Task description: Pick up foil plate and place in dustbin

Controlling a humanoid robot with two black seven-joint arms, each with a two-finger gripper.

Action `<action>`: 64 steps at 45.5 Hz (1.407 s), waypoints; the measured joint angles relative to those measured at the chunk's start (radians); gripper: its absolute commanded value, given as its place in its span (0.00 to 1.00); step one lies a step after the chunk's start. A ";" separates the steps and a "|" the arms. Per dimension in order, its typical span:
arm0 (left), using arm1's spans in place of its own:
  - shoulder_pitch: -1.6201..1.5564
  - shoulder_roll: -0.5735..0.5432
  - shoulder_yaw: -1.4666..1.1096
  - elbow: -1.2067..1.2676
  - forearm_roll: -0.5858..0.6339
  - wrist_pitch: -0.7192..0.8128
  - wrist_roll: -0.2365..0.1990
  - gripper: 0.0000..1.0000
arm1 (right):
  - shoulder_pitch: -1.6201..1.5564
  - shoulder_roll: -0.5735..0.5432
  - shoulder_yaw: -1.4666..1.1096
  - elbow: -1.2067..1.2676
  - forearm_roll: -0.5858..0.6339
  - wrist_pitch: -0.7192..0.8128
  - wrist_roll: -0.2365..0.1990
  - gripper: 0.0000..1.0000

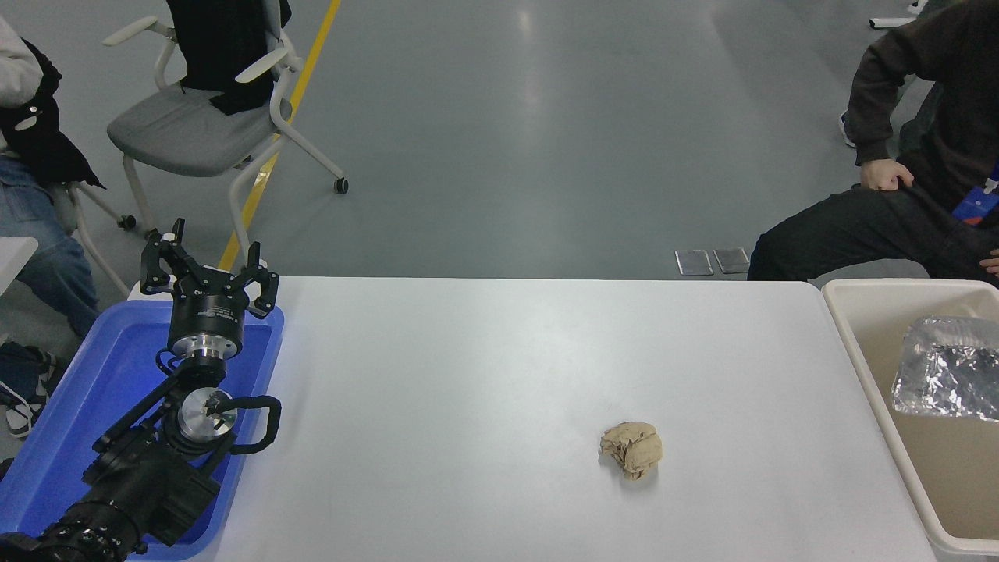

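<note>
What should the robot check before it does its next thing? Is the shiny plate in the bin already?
1. Foil plate inside the dustbin: not yet, the right gripper still holds it over the bin.
2. Whether the plate lies flat on the bottom: cannot tell, the picture's edge cuts it off.
3. Right arm out of the bin: cannot tell, it is out of view.
4. Left gripper parked over the blue tray, jaws spread and empty: ok.
5. Crumpled paper lump alone on the table, nothing touching it: ok.

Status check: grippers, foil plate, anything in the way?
Left gripper open, parked over blue tray. Right arm out of view. Foil plate still held over dustbin. Nothing blocking.
</note>
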 measured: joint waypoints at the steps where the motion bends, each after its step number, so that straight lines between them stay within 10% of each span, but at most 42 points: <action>1: 0.000 0.000 0.000 0.000 0.000 0.000 0.000 0.99 | -0.003 0.001 0.002 -0.002 0.002 -0.001 -0.001 1.00; 21: -0.002 0.000 0.000 0.000 0.000 0.000 0.000 0.99 | 0.057 0.018 0.014 0.070 0.022 -0.004 0.000 1.00; 47: -0.002 0.000 0.001 -0.001 0.002 0.000 0.001 0.99 | 0.731 -0.096 -0.261 0.816 -0.044 0.087 -0.001 1.00; 64: -0.001 0.000 0.001 -0.001 0.001 0.000 0.001 0.99 | 1.258 0.109 -0.552 1.230 0.110 0.317 -0.002 1.00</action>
